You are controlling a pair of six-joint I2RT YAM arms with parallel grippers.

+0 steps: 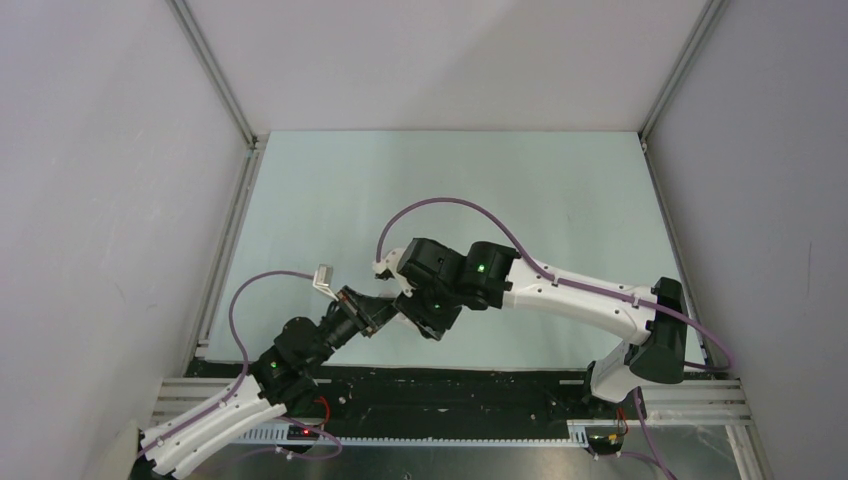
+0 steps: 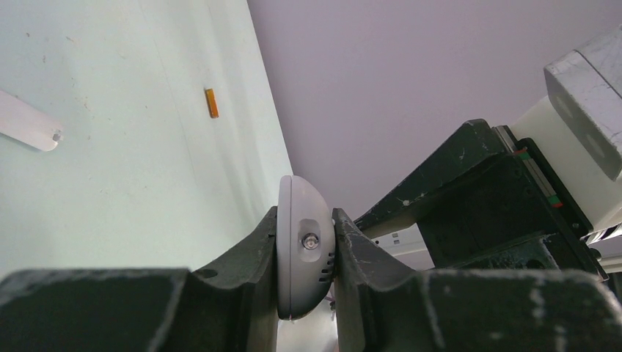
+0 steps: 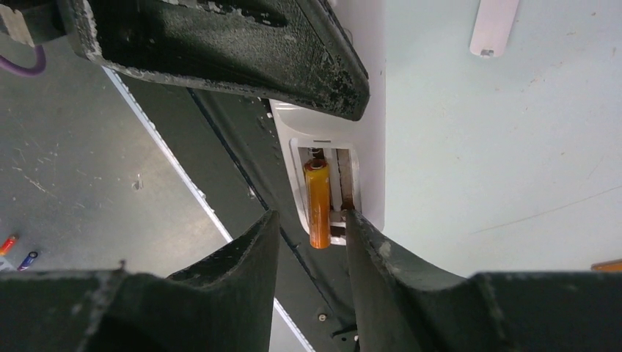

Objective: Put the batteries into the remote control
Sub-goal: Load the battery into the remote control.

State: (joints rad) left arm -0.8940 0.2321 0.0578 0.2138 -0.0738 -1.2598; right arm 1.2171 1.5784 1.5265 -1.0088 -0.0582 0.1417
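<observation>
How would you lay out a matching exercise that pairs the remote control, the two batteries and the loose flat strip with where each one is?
Things:
1. remote control
2. first battery
3. second battery
4. flat strip with a rounded end

Places:
A. orange, lying loose on the table
B. in the recess, between the fingers of the open right pincer
C. clamped in the shut left pincer
D. white, lying on the table

Pairs: 1-C, 2-B, 3-A, 4-D
</observation>
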